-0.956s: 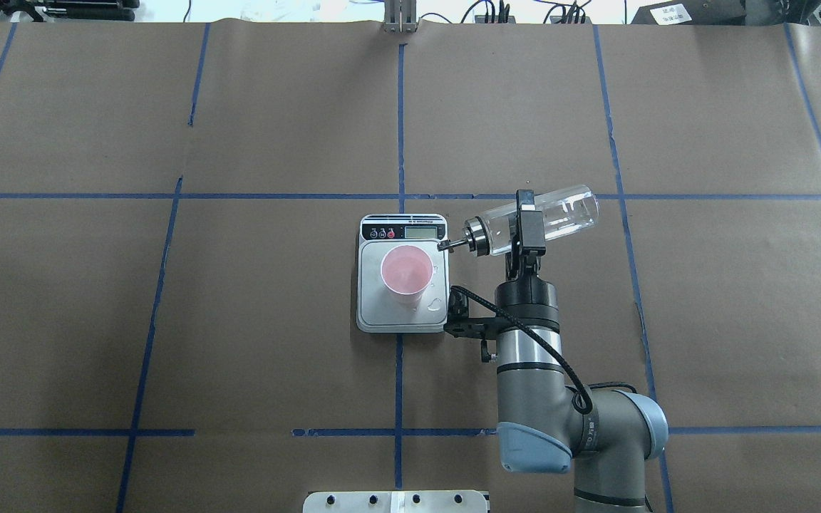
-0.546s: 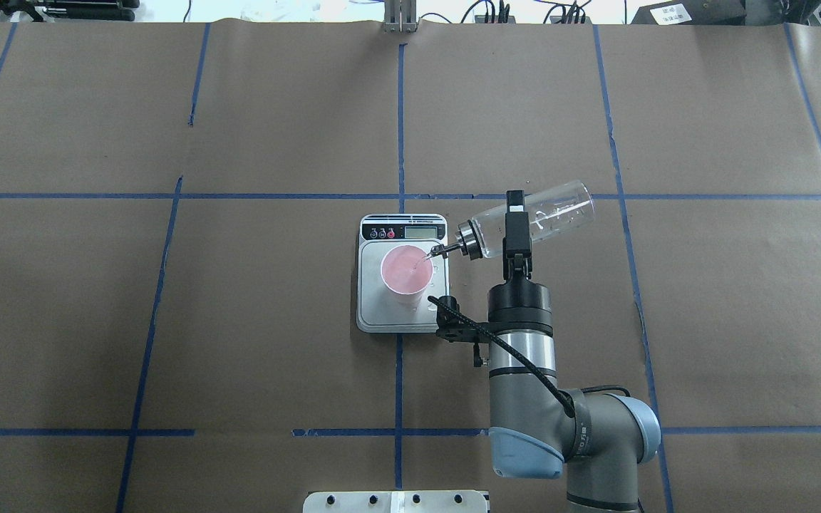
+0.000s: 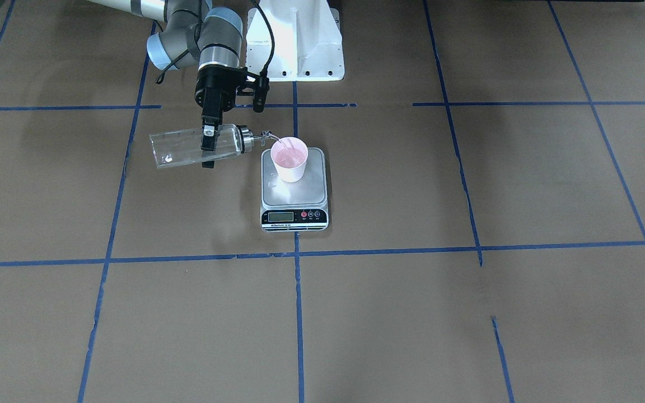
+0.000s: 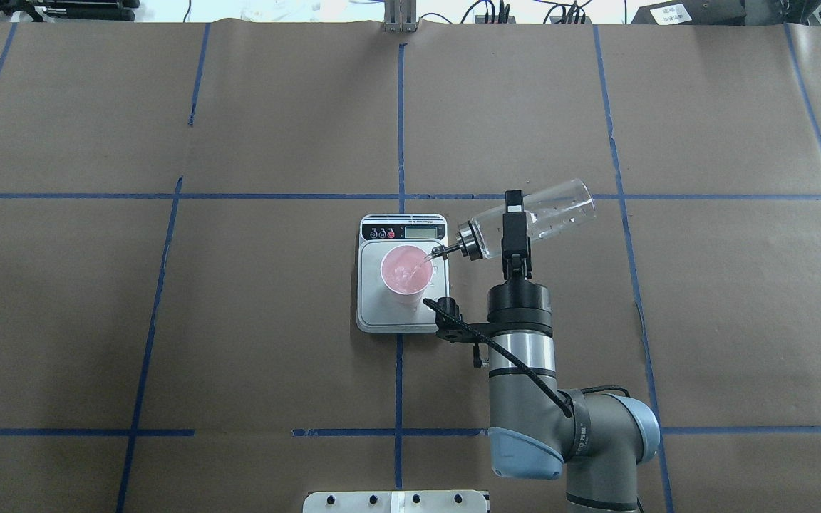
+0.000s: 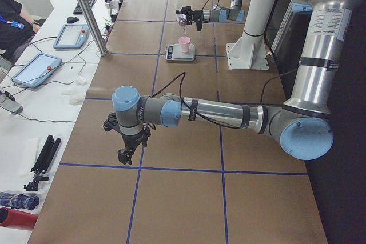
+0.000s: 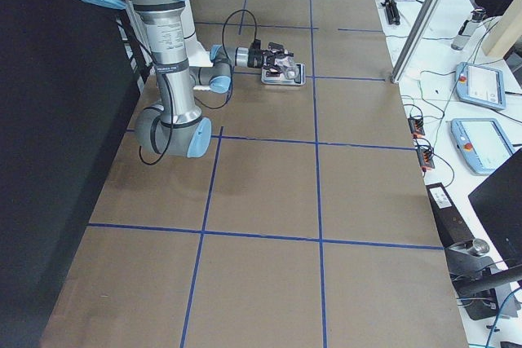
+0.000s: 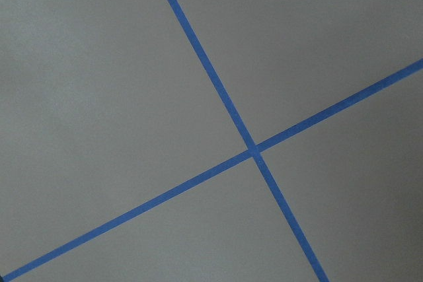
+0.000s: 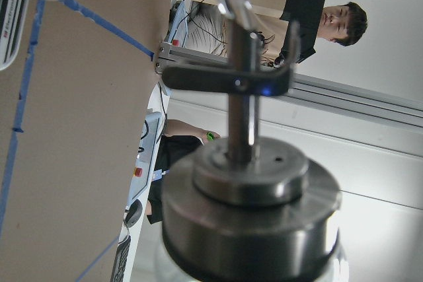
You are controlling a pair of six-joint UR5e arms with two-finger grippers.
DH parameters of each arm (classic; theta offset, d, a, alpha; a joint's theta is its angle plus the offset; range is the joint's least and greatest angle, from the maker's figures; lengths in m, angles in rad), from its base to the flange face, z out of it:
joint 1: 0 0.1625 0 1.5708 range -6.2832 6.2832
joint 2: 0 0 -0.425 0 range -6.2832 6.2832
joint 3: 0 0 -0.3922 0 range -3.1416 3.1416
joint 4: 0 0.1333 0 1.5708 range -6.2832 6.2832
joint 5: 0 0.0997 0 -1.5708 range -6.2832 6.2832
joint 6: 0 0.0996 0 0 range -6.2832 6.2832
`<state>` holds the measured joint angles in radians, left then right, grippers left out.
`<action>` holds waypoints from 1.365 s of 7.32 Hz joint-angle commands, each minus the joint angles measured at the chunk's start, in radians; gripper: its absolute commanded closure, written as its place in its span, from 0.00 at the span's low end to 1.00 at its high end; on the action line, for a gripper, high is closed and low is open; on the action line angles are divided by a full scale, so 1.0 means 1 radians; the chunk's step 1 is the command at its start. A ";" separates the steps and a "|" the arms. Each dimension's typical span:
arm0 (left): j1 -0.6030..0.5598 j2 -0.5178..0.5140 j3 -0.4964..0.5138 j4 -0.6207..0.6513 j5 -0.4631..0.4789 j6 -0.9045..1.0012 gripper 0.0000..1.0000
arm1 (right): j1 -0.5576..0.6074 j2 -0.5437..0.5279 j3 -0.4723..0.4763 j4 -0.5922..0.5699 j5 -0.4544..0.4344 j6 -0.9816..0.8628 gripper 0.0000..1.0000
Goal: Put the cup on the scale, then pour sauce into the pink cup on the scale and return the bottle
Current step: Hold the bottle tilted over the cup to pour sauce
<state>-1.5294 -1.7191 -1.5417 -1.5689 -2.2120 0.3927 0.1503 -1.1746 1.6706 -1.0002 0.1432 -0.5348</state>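
The pink cup (image 4: 406,269) stands upright on the steel plate of the scale (image 4: 375,317), also in the front view (image 3: 289,158). My right gripper (image 4: 514,229) is shut on the clear glass bottle (image 4: 553,209), held nearly level just right of the scale. Its metal spout (image 4: 445,249) is over the cup's rim. A thin stream of sauce (image 4: 422,261) runs into the cup. The right wrist view shows the bottle's metal collar (image 8: 251,209) close up. My left gripper (image 5: 127,154) hangs over bare paper far from the scale; it is open.
The white robot base (image 3: 294,39) stands behind the scale. The scale's display strip (image 3: 294,216) faces the operators' side. A small wet patch (image 3: 272,180) lies on the plate beside the cup. Brown paper with blue tape lines (image 7: 251,150) covers the table.
My right arm moved slightly left with the bottle, bringing the spout from beside the cup to over the cup's rim. The bottle tipped further and sauce now streams into the cup.
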 commanded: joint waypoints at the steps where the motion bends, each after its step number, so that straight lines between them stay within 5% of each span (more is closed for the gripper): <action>1: 0.000 0.000 0.000 0.001 0.000 0.000 0.00 | 0.000 0.001 -0.006 0.000 -0.011 -0.002 1.00; 5: 0.000 -0.002 -0.003 0.000 0.000 0.002 0.00 | -0.005 0.006 0.000 0.015 -0.011 0.015 1.00; 10: -0.005 -0.002 -0.009 0.001 -0.002 -0.002 0.00 | -0.011 0.024 -0.006 0.204 0.018 0.189 1.00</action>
<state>-1.5328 -1.7208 -1.5487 -1.5684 -2.2134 0.3913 0.1408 -1.1547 1.6650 -0.8147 0.1482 -0.4304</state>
